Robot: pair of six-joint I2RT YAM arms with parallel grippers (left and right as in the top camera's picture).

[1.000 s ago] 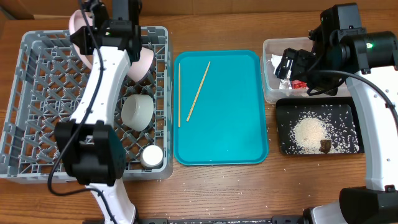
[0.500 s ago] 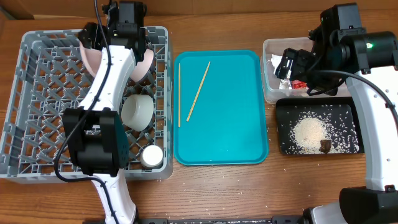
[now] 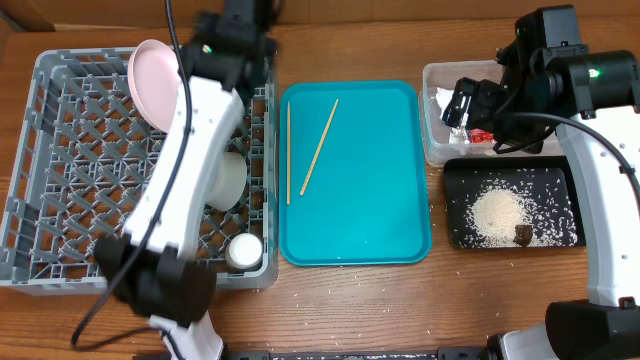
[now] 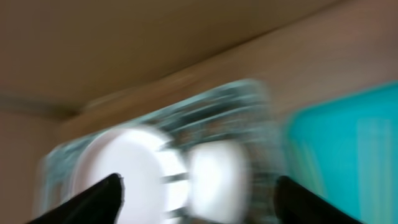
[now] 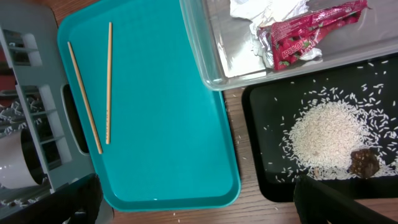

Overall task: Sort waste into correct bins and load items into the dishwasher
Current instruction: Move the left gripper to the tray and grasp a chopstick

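A grey rack (image 3: 30,150) with a lattice floor held a pinkish-white plate (image 3: 150,85), a white bowl (image 3: 232,185) and a white cup (image 3: 243,250). Pale wooden chopsticks (image 3: 320,145) lay on a plain teal tray (image 3: 370,190). A clear tub (image 3: 430,140) showed a white napkin (image 5: 261,9) and a shiny red wrapper (image 5: 305,37). White rice (image 3: 497,212) and a brown lump (image 3: 523,235) speckled a black tray (image 3: 455,238). The table (image 3: 400,300) was brown woodgrain.
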